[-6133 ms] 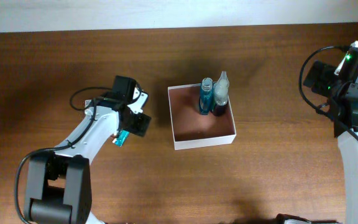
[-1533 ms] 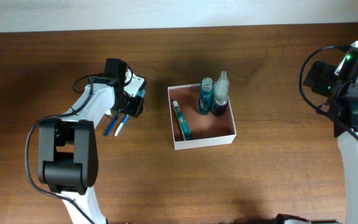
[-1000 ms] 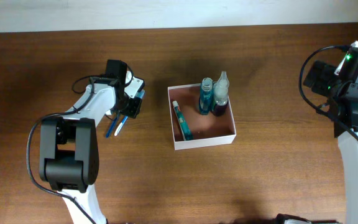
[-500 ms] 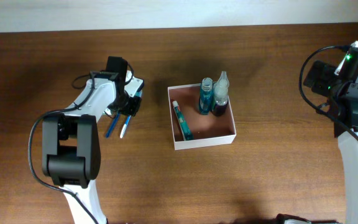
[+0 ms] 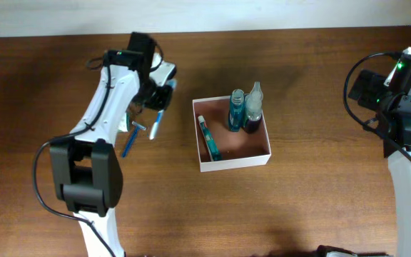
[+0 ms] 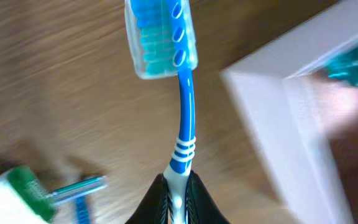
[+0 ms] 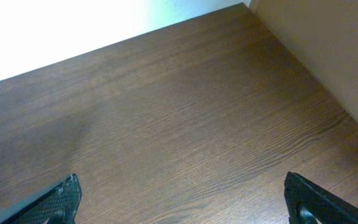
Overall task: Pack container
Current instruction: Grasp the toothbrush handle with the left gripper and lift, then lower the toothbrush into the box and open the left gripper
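The container (image 5: 234,165) is a shallow white-walled box with a reddish-brown inside, at the table's middle. Its white corner (image 6: 272,106) also shows in the left wrist view. In it stand a teal bottle (image 5: 237,108) and a spray bottle (image 5: 254,105), and a teal tube (image 5: 208,138) lies by its left wall. My left gripper (image 5: 161,95) (image 6: 178,188) is shut on the handle of a blue-and-white toothbrush (image 5: 155,123) (image 6: 185,118), held off the wood just left of the container. My right gripper (image 7: 182,208) stands open over bare wood at the far right.
A blue razor (image 5: 128,143) (image 6: 73,190) lies on the wood left of the container, under my left arm. A green-and-white soap packet (image 6: 14,196) lies beside it. The table's back edge and a pale wall run along the top.
My left gripper has shut on the toothbrush, lifted it off the table, and moved back and right toward the container. The razor stays on the wood. The right arm has not moved.
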You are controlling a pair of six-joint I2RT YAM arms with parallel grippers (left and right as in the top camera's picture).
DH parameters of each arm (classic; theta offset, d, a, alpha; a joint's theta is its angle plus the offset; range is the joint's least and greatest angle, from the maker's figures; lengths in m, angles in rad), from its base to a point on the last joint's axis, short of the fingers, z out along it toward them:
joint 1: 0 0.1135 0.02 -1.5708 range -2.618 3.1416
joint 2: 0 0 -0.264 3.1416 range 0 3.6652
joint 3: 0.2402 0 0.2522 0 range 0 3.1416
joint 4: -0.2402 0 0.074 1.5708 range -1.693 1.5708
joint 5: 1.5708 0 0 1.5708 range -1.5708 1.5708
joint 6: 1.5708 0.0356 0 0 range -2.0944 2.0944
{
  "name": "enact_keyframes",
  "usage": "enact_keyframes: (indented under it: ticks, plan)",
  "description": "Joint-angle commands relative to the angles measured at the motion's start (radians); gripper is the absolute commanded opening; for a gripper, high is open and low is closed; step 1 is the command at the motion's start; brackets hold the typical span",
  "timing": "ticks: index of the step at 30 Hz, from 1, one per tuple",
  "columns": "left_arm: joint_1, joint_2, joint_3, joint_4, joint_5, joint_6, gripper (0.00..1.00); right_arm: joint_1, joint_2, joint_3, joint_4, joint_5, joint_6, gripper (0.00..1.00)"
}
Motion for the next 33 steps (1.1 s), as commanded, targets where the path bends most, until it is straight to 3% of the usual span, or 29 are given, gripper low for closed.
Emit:
enact_keyframes:
  ticks: [1,5,13,26,33]
  plan:
    - [-0.051,-0.001,0.059,-0.044,0.188,-0.071,0.01,-0.006,-0.01,0.015,0.003,-0.001,0.001,0.99]
    - [-0.087,-0.002,0.06,-0.066,0.277,-0.076,0.01,-0.006,-0.01,0.015,0.003,-0.001,0.001,0.99]
    - [-0.172,-0.002,0.06,-0.071,0.278,-0.117,0.01,-0.006,-0.01,0.015,0.003,-0.001,0.001,0.99]
    - [-0.238,0.0,0.058,0.004,0.109,-0.29,0.01,-0.006,-0.01,0.015,0.003,-0.001,0.001,0.99]
    - [-0.262,0.003,0.052,0.005,0.098,-0.293,0.01,-0.006,-0.01,0.015,0.003,-0.001,0.001,0.99]
